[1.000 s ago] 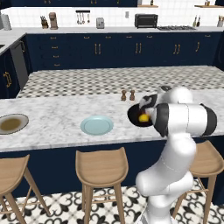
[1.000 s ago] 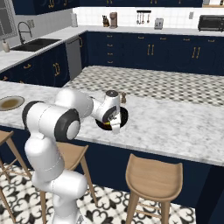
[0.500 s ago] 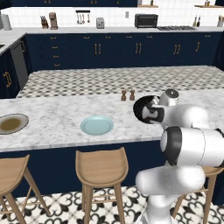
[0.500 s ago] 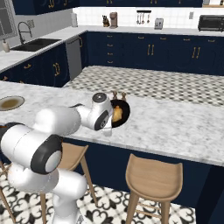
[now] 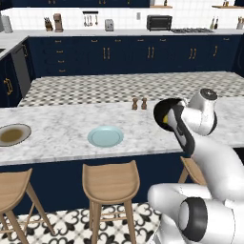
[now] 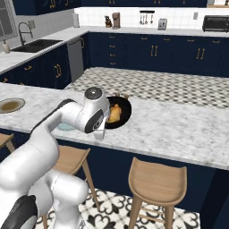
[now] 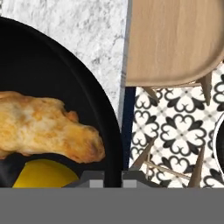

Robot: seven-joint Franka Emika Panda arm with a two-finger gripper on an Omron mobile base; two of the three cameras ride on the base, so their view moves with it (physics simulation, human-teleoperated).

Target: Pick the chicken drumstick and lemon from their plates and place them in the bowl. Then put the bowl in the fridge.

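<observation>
When you check the left base view, the bowl (image 5: 164, 113) appears tilted on edge above the marble counter (image 5: 62, 133), held at the end of the arm, with the lemon (image 5: 165, 119) showing yellow inside. The light blue plate (image 5: 105, 136) and the grey plate (image 5: 13, 134) lie bare on the counter, well apart.

From the right base view, you see the bowl (image 6: 121, 112) beside the wrist, carrying the chicken drumstick (image 6: 114, 113).

Through the hand view, the gripper (image 7: 112, 176) has its jaws drawn together on the bowl's (image 7: 52, 74) rim. The chicken drumstick (image 7: 48, 127) and lemon (image 7: 46, 174) rest touching inside, with a wooden stool (image 7: 170, 43) beyond the counter edge.
</observation>
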